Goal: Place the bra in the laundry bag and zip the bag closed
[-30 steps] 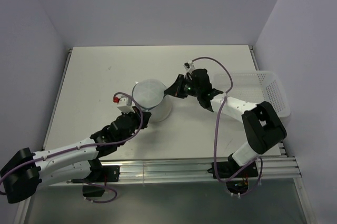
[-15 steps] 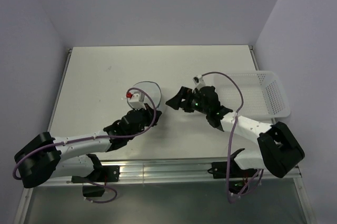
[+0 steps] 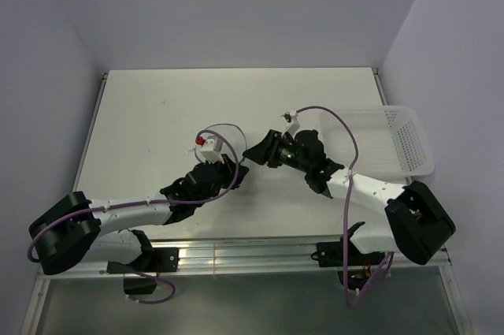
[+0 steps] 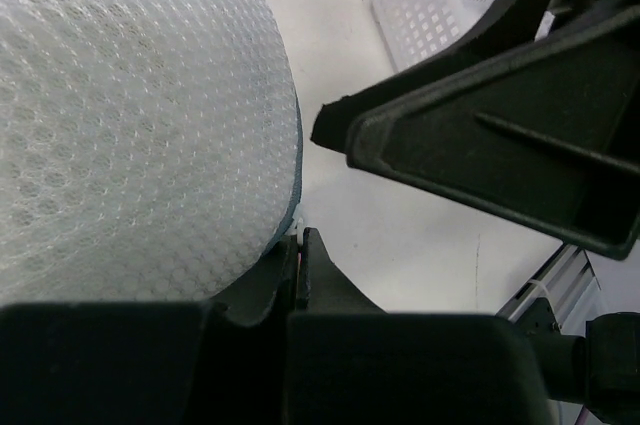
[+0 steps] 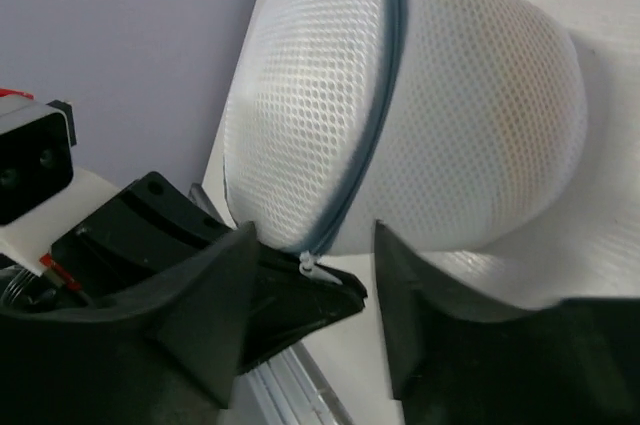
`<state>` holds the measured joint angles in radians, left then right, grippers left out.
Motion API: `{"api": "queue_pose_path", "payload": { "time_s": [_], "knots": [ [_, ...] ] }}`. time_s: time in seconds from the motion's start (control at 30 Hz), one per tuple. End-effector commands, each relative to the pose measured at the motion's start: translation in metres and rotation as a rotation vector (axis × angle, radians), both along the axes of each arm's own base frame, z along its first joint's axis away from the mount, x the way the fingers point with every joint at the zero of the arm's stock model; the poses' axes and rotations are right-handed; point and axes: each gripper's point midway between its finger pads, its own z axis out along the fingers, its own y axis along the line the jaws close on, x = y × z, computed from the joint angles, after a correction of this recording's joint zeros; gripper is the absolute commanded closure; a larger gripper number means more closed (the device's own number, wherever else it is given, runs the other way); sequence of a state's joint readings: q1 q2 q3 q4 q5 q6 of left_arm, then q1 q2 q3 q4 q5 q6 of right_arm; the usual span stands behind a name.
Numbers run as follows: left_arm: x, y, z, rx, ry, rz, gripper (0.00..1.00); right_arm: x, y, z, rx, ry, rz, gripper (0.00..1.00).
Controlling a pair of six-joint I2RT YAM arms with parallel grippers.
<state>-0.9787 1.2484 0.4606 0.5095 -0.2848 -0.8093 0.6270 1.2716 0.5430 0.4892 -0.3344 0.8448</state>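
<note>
— Where is the domed white mesh laundry bag (image 5: pixel 430 115) being held?
— On its side on the pale surface (image 3: pixel 157 114), between the arms. Its rim is being pinched by the closed jaws of the left gripper (image 4: pixel 300 257), likely to steady it.
— And the right gripper (image 5: pixel 312 245)?
— Its jaws are being held apart around the small white zipper pull (image 5: pixel 308 264), presumably for zipping.

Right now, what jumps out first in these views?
The domed white mesh laundry bag fills both wrist views, its dark zipper rim running over the dome. The left gripper is shut on that rim's lower end, while the right gripper stands open just in front of it. A white perforated basket sits at the table's right edge.
</note>
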Motion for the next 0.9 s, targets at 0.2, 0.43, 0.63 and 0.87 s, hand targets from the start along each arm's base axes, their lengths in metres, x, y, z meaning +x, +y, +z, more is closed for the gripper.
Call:
{"api": "queue_pose_path", "payload": {
  "time_s": [0.2,0.43,0.63,0.87],
  "knots": [
    [-0.003,-0.009,0.025,-0.077,-0.034,-0.032,1.0,0.016,0.024,0.01,0.062,0.012,0.008,0.65],
    [-0.004,0.002,0.017,-0.034,-0.03,-0.006,1.0,0.031,0.018,0.017,0.049,-0.017,-0.035,1.0],
    [-0.004,0.036,0.002,0.067,-0.029,0.085,1.0,0.06,0.0,0.015,0.009,-0.034,-0.102,1.0],
    [-0.008,0.071,-0.003,0.124,-0.032,0.165,1.0,0.091,0.0,0.017,-0.066,-0.06,-0.099,1.0]
  ]
}}
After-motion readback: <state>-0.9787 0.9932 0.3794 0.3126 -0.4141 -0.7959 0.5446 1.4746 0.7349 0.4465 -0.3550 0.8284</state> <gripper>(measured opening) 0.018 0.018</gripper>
